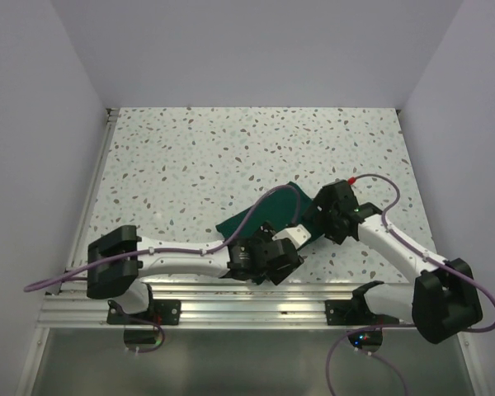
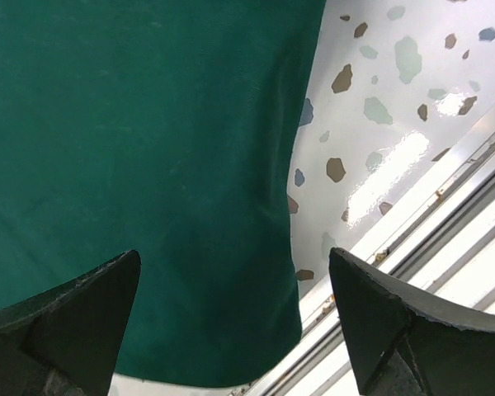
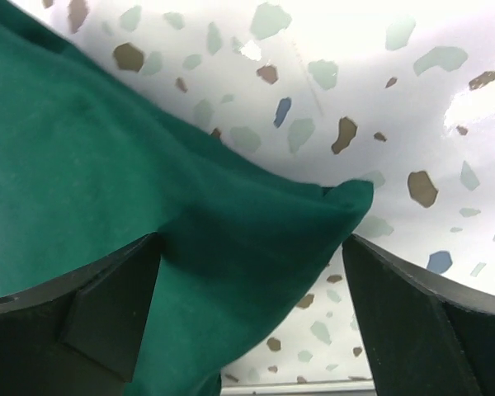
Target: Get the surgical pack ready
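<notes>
The surgical pack [image 1: 264, 219] is a dark green fabric lying bunched on the speckled table near the front edge, partly hidden under both arms. In the left wrist view the fabric [image 2: 148, 165] fills the left side, its rounded edge running down between my fingers. My left gripper [image 2: 233, 252] is open just above that edge; in the top view it [image 1: 274, 252] is over the pack's near side. My right gripper [image 3: 252, 238] is open, with a folded corner of the fabric [image 3: 231, 223] between the jaws; in the top view it [image 1: 323, 216] sits at the pack's right end. No steel tray shows.
An aluminium rail [image 1: 256, 301] runs along the table's near edge, close to the fabric in the left wrist view [image 2: 445, 214]. White walls enclose the table on the left, back and right. A purple cable [image 1: 256, 206] crosses over the pack.
</notes>
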{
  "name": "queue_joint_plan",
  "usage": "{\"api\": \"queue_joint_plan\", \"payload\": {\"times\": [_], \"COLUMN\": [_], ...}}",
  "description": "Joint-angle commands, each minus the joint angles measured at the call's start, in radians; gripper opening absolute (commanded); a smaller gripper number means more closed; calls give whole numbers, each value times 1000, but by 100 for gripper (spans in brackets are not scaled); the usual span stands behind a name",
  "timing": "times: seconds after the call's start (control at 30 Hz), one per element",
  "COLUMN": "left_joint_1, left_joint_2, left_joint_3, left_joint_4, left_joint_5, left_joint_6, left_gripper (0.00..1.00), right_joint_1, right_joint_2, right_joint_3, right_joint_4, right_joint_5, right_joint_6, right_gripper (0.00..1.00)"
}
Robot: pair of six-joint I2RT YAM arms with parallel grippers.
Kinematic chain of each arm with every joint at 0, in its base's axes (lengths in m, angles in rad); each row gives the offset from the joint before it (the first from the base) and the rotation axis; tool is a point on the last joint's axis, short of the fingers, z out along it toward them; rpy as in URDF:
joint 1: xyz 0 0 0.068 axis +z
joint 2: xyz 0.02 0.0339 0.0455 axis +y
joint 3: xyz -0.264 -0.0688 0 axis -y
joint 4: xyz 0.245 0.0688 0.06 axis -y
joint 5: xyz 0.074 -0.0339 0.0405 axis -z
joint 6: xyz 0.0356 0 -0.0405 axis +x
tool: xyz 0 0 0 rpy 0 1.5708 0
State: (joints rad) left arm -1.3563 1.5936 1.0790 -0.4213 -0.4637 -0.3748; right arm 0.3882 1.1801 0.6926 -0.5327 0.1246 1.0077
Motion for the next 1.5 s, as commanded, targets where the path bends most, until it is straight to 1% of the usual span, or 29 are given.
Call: {"api": "queue_joint_plan", "payload": {"times": [0.0,0.1,0.17,0.2,0.27,0.3,0.37,0.4,0.43,0.53,0.57,0.73,0.8,0.9,1.03,1.2,1.3,1.43,1.47], "left_joint_1": [-4,-4,-4,-4,-4,-4,-4,-4,-4,-4,-6,-15,-17,-17,-18,-27,-36,-38,-38], "left_joint_2": [54,103,121,134,149,152,141,135,129,114,117,161,172,181,206,206,177,148,141], "left_joint_3": [44,65,65,64,58,55,32,24,15,-8,-4,42,42,44,70,65,49,52,53], "left_joint_4": [82,79,84,87,81,81,85,87,87,82,67,-33,-45,-68,-144,-188,-182,-197,-197], "left_joint_5": [5,-7,-12,-18,-26,-27,-27,-26,-27,-41,-49,-121,-135,-148,-173,-193,-181,-179,-179], "left_joint_6": [79,100,117,128,135,140,152,161,165,171,169,155,151,146,132,102,91,77,71], "left_gripper": [100,99,98,97,95,94,91,91,91,89,89,88,88,88,88,89,90,92,92], "right_joint_1": [6,6,6,5,5,5,-3,-9,-20,-38,-43,-49,-54,-61,-72,-124,-135,-137,-137], "right_joint_2": [35,76,98,101,104,102,102,104,107,121,125,156,162,164,168,197,204,196,191], "right_joint_3": [-4,15,22,22,22,21,13,12,7,10,15,65,76,85,100,105,111,111,111], "right_joint_4": [66,71,77,94,109,128,142,160,169,201,206,206,214,234,243,258,264,264,261], "right_joint_5": [67,81,95,99,110,115,116,112,104,83,83,106,112,110,121,83,76,75,72], "right_joint_6": [22,6,-18,-30,-64,-73,-95,-103,-109,-155,-164,-262,-282,-313,-353,-356,-357,-357,-359], "right_gripper": [92,87,81,75,71,68,57,54,46,37,35,32,31,31,33,35,38,48,62]}}
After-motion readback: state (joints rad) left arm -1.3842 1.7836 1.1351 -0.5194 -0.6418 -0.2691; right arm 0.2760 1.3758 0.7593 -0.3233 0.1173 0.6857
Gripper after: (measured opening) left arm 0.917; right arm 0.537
